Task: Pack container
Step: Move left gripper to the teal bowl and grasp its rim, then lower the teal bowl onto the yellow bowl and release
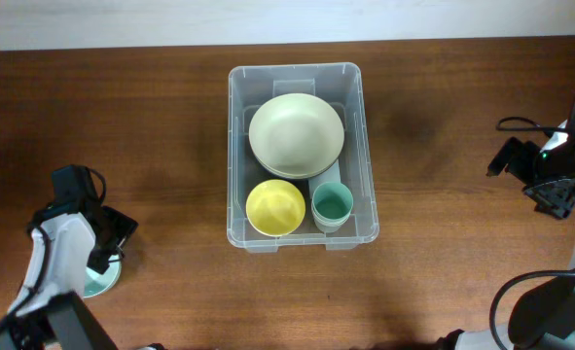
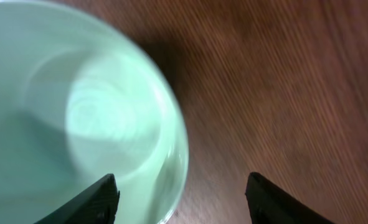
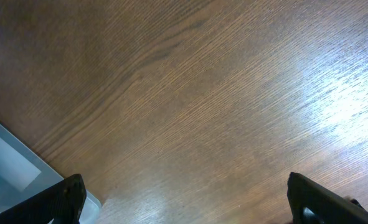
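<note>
**Three Items Packed; Left Tool Poised at the Last Bowl**

At the left, towards the front of the tabletop [image 1: 122, 117], the left tool [image 2: 182, 180] hangs close over a pale green bowl [image 2: 78, 112], the only item seen outside the bin. Its jaws stand parted. One finger is over the bowl's inside and the other over bare wood, so the rim lies between them and nothing is gripped.

In the middle the container [image 1: 236, 146] stands upright. It holds a large cream bowl [image 1: 296, 134] at the back, a yellow bowl [image 1: 274, 207] front left and a teal cup [image 1: 332, 205] front right.

At the right, the right tool [image 3: 185, 186] hangs over bare wood beside the container, jaws spread wide and empty.

Assessment: the step in hand is the pickup of the green bowl. The next move calls for settling onto the rim, closing firmly, then lifting across to the bin. Free floor there is scant, so nesting it in the cream bowl looks likeliest.
</note>
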